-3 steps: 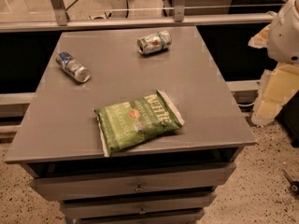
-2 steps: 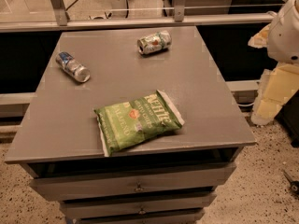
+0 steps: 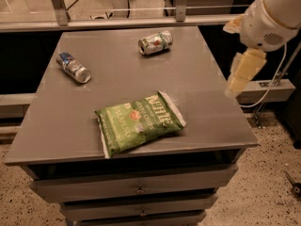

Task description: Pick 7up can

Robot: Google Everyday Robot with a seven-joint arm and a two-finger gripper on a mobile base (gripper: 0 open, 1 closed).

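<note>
The 7up can [image 3: 155, 42], green and silver with small red marks, lies on its side at the back of the grey table [image 3: 202, 107], right of centre. My gripper [image 3: 242, 72], cream-coloured, hangs from the white arm [image 3: 270, 18] off the table's right edge, above floor level. It is well to the right of the can and a little nearer the front. It holds nothing that I can see.
A silver-blue can [image 3: 73, 67] lies on its side at the table's back left. A large green chip bag [image 3: 138, 121] lies flat near the front middle. Drawers [image 3: 136, 189] sit under the tabletop. A rail [image 3: 117, 22] runs behind the table.
The arm and gripper have moved left, closer to the table's right edge. The cans and the bag have not moved.
</note>
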